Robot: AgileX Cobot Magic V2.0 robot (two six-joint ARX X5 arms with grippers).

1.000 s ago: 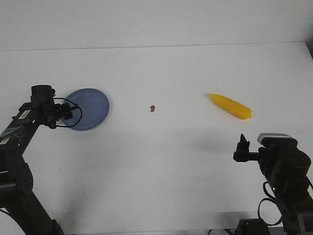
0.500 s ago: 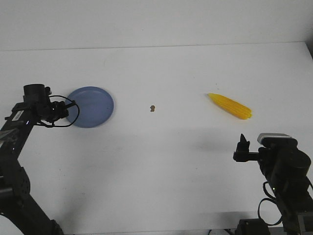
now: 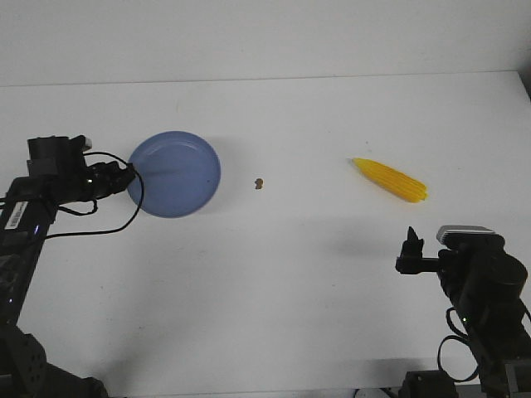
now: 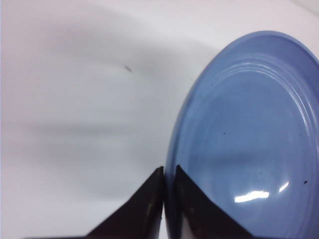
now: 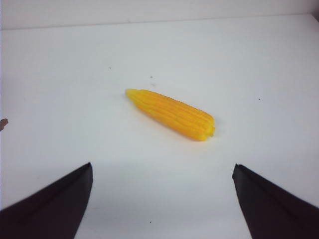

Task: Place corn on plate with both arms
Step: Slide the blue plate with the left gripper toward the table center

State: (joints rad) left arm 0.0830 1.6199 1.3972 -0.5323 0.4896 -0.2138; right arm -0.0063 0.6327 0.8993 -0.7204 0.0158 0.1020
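The periwinkle-blue plate [image 3: 176, 172] is at the table's left, tilted, with its left rim pinched in my left gripper [image 3: 130, 178]. In the left wrist view the gripper [image 4: 168, 173] is shut on the plate's rim [image 4: 182, 129], one finger on each side. The yellow corn [image 3: 391, 179] lies on the table at the right, pointed end toward the left. My right gripper [image 3: 410, 249] is open and empty, in front of the corn and apart from it. In the right wrist view the corn [image 5: 172, 113] lies well beyond the spread gripper [image 5: 162, 172].
A tiny brown speck [image 3: 260, 182] lies on the white table [image 3: 274, 274] between plate and corn. The table's far edge meets a white wall. Black cables loop from the left arm [image 3: 50, 186] beside the plate.
My left gripper has carried the plate to the right and lifted its rim, so the plate now looks larger and tilted. The right arm and the corn have not moved.
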